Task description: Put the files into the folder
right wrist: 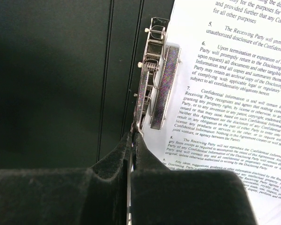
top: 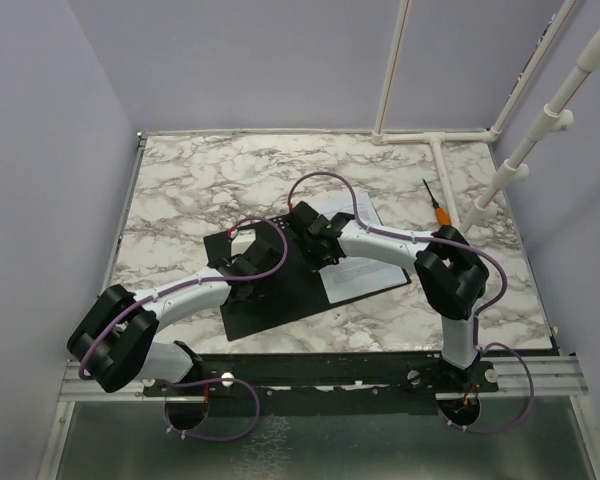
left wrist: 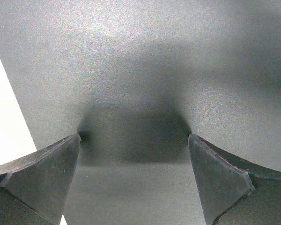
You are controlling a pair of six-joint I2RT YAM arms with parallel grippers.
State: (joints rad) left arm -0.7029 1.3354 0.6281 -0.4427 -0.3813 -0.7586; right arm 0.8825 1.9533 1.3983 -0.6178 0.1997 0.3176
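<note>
R claw (right wrist: 131,143): jaws closed, tips at near end of silver metal spring clip (right wrist: 152,79); grip on it unclear. Clip's long axis runs straight ahead. White printed paper sheets (right wrist: 225,93) lie ahead-right, under the clip bar, on the flat black-faced folder (right wrist: 51,84). L claw (left wrist: 133,140): wide open, tips on folder face. R arm is nearer the clip.

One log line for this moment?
files: lying in open folder | left gripper: open over folder's black face | right gripper: shut at metal clip
</note>
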